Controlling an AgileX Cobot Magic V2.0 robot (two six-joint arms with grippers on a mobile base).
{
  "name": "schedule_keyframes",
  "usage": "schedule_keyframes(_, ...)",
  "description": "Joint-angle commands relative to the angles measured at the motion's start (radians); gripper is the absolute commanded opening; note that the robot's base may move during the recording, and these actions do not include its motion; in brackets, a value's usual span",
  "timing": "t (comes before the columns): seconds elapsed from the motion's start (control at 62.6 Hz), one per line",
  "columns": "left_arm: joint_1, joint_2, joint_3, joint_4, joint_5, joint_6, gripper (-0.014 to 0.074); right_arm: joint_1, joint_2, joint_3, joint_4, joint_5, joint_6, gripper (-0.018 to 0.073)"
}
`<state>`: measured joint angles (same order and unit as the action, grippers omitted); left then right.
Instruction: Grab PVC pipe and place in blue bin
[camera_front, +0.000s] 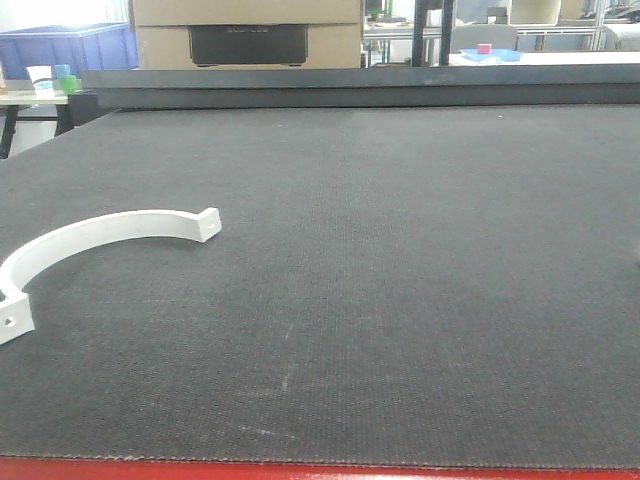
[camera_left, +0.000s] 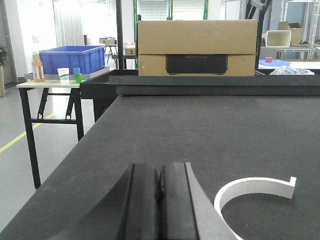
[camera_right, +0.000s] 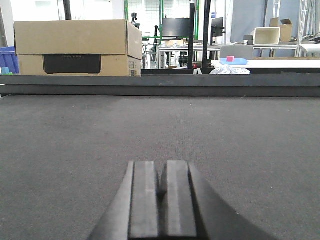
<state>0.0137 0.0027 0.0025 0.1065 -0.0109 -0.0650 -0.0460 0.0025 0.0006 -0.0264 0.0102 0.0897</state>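
Opening stage: reach not yet begun. The PVC pipe (camera_front: 110, 224) lies flat on the dark mat (camera_front: 400, 250), well apart from the cardboard box (camera_front: 245, 30), nearer the camera and to its left. The blue bin (camera_left: 72, 57) stands left of the box, on a side table off the mat. The left gripper (camera_left: 159, 180) has its pads pressed together on nothing, with the pipe ahead and to its right, not touching. The right gripper (camera_right: 161, 175) is likewise closed and empty, facing the box. Suggested technique: the left arm looks better placed; part the jaws first, descend over the mid-arc (the flat band offers little height), then pinch across its width.
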Motion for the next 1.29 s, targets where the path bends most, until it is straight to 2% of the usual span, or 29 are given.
schedule_keyframes(0.0,0.002,-0.003,-0.003,0.002,-0.067,-0.006,-0.0111,-0.003,-0.003,-0.001,-0.005,-0.033,-0.006,-0.0169)
schedule_keyframes(0.192,0.002,-0.003,-0.003,-0.054,-0.284,-0.006,-0.0111,-0.003,-0.003,-0.001,0.016,-0.216,-0.004,-0.0169)
schedule_keyframes(0.303,0.002,-0.003,-0.040,-0.092,-0.273,-0.006,-0.0111,-0.003,-0.003,-0.014,0.016,-0.268,-0.004,-0.0169)
schedule_keyframes(0.383,0.002,-0.003,-0.120,-0.092,-0.206,-0.006,-0.0111,-0.003,-0.003,-0.089,0.016,-0.221,-0.004,-0.0169)
schedule_keyframes(0.463,0.002,-0.003,-0.211,-0.092,-0.121,0.011,-0.0111,-0.003,-0.003,-0.185,0.011,-0.112,-0.004,-0.0169)
schedule_keyframes(0.575,0.002,0.077,-0.350,-0.092,0.011,0.011,-0.0111,-0.003,0.018,-0.323,-0.026,0.006,-0.004,-0.0169)
schedule_keyframes(0.687,0.002,0.202,-0.470,-0.092,0.043,0.011,-0.0111,-0.003,0.104,-0.453,-0.027,0.097,-0.004,-0.0169)
schedule_keyframes(0.83,0.002,0.374,-0.638,-0.106,0.116,0.011,-0.0111,-0.003,0.261,-0.634,-0.026,0.347,-0.004,-0.0169)
schedule_keyframes(0.942,0.002,0.494,-0.768,-0.136,0.277,0.011,-0.0111,-0.003,0.383,-0.752,-0.016,0.509,-0.004,-0.0169)
schedule_keyframes(1.166,0.002,0.695,-0.971,-0.218,0.629,0.011,-0.0111,-0.003,0.564,-0.873,-0.013,0.666,-0.004,-0.0169)
schedule_keyframes(1.278,0.002,0.793,-1.012,-0.248,0.691,0.011,-0.0111,-0.003,0.646,-0.873,-0.013,0.720,-0.004,-0.0169)
